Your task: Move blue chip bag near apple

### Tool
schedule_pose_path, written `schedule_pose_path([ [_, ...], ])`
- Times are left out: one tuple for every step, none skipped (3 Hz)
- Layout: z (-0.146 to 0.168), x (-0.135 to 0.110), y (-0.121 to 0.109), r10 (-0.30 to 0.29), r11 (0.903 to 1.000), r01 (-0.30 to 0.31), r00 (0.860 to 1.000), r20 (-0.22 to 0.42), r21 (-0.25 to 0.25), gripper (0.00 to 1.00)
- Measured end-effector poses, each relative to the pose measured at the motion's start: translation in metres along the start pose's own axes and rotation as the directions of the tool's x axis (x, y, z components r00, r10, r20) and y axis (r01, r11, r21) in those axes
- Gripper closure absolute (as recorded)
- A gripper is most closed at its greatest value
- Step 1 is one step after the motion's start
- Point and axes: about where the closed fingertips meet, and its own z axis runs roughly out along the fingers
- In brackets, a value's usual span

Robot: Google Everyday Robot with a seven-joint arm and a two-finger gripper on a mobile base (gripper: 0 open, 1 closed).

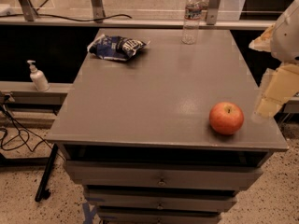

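The gripper (273,94) hangs at the right edge of the scene, just off the right side of the grey cabinet top (154,92), below the pale bulk of the arm (287,29). It is released, not clenched. It touches neither the bag nor the fruit.

The blue chip bag (117,47) lies crumpled at the far left corner of the top, its white lettering facing up, close to the left edge. The apple (226,118) sits at the near right, close to the near edge and near the gripper, with its stem dimple upward. Bag and apple are well apart, on a diagonal across the top.

A clear water bottle (191,17) stands upright at the far edge, right of the middle. It is to the right of the bag and farther back than the line from bag to apple.

Under the top, a dark gap shows above a stack of drawers (161,178). To the left of the cabinet, a white pump bottle (38,77) stands on a lower ledge. Black cables (14,134) trail over the speckled floor at the left, and a dark rod (46,176) leans by the cabinet's near left corner. Beyond the cabinet, another cable (70,17) runs along a far ledge, between slanted metal posts (96,1).
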Motion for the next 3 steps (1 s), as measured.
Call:
schedule_pose_path([
  [0.016,-0.033,-0.027,-0.035,0.9988,0.031,0.995,0.097,0.039,0.00],
  [0.033,-0.088,-0.071,-0.043,0.9913,0.014,0.974,0.224,0.131,0.00],
  [0.033,-0.088,-0.071,-0.043,0.9913,0.014,0.974,0.224,0.131,0.00],
])
